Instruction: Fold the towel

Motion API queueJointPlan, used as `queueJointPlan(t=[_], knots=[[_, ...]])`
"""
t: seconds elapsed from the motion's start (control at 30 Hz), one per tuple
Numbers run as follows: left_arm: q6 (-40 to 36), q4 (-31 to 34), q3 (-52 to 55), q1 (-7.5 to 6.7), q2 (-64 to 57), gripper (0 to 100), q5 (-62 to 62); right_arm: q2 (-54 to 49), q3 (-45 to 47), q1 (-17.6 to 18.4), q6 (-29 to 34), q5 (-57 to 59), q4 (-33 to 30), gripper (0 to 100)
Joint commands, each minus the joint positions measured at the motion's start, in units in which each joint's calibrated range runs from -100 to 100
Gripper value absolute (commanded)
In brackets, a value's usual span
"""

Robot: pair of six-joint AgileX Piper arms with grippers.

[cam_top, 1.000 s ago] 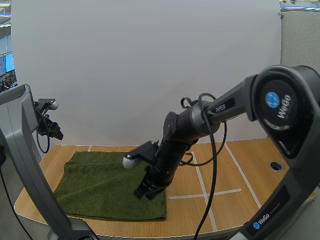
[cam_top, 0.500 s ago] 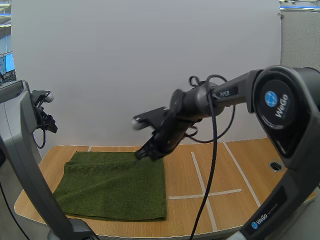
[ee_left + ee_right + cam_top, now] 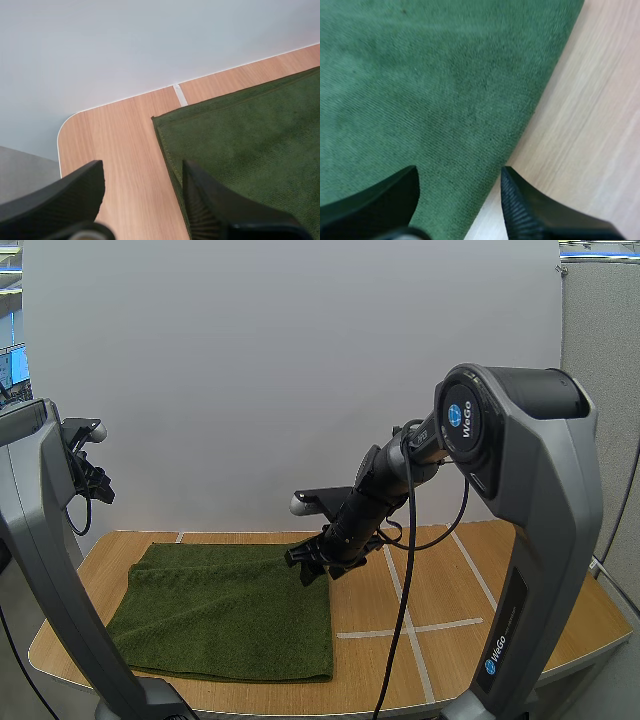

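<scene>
The towel [image 3: 225,610] lies flat and spread on the table [image 3: 450,590], with no corner lifted. How many layers it has cannot be told.

The right gripper [image 3: 312,565] hangs just above the towel's far right corner. Its fingers [image 3: 520,205] stand wide apart and hold nothing, with one over the cloth and the other near the towel's right edge. The left gripper [image 3: 144,167] is also wide and empty. It looks down on the towel's far left corner from well above, one finger over the cloth and the other over bare wood beside the towel's left edge.

Judging by this, the step in hand is the approach to the first grasp, with only the right arm lining up on the towel's right edge and nothing yet pinched. The next move calls for the right gripper to drop until one finger slides under the towel's right edge, then close on it. The left stays where it is. The right would then need to lift that edge alone, keeping it level so the cloth does not skew.

By count there are one towel, two grippers and one table.
</scene>
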Motion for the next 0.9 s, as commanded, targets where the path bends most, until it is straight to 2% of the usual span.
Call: queueJointPlan(t=[0.0,0.3,0.37,0.5,0.57,0.77,0.8,0.87], knots=[[-0.78,-0.59,0.07,0.13,-0.74,77,0.96,2.44,-0.37,-0.20,-1.10,-1.32,0.29,81],[-0.78,-0.59,0.07,0.13,-0.74,77,0.96,5.88,-0.37,-0.20,-1.18,-3.07,0.29,81],[-0.78,-0.59,0.07,0.13,-0.74,77,0.96,6.05,-0.37,-0.20,-1.18,-3.07,0.29,76],[-0.78,-0.74,0.07,0.13,-0.74,77,0.96,6.16,-0.37,-0.20,-1.18,-3.07,0.92,57],[-0.78,-0.81,0.07,0.13,-0.74,76,0.96,6.16,-0.37,-0.20,-1.18,-3.07,1.32,54],[-0.78,-0.69,0.07,0.13,-0.74,77,0.96,6.16,-0.37,-0.20,-1.18,-3.23,1.33,55],[-0.78,-0.58,0.07,0.13,-0.74,77,0.96,6.16,-0.37,-0.20,-1.18,-3.23,1.13,59],[-0.78,-0.58,0.07,0.13,-0.74,77,0.96,6.16,-0.37,-0.20,-1.18,-3.42,0.74,79]])
